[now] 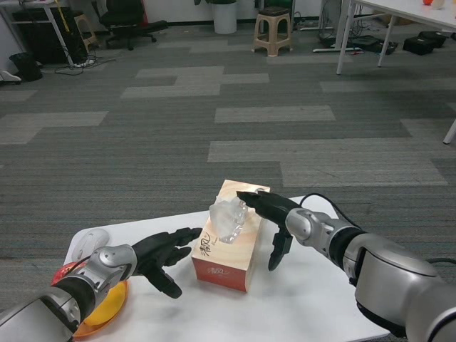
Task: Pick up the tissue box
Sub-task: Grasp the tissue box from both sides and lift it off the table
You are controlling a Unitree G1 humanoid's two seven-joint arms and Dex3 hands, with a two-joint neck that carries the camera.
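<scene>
Tissue box sits on the white tabletop, mid-table, long axis running away from the robot, a tissue sticking up from the top slot. Left hand just beside the box's left side, fingers spread, holding nothing. Right hand over the box's right top edge, fingers apart, nothing gripped; contact unclear. Box is likely light, thin cardboard, and dents if squeezed hard. Best taken by pressing both long sides, away from the tissue. Orange plate at left edge.
</scene>
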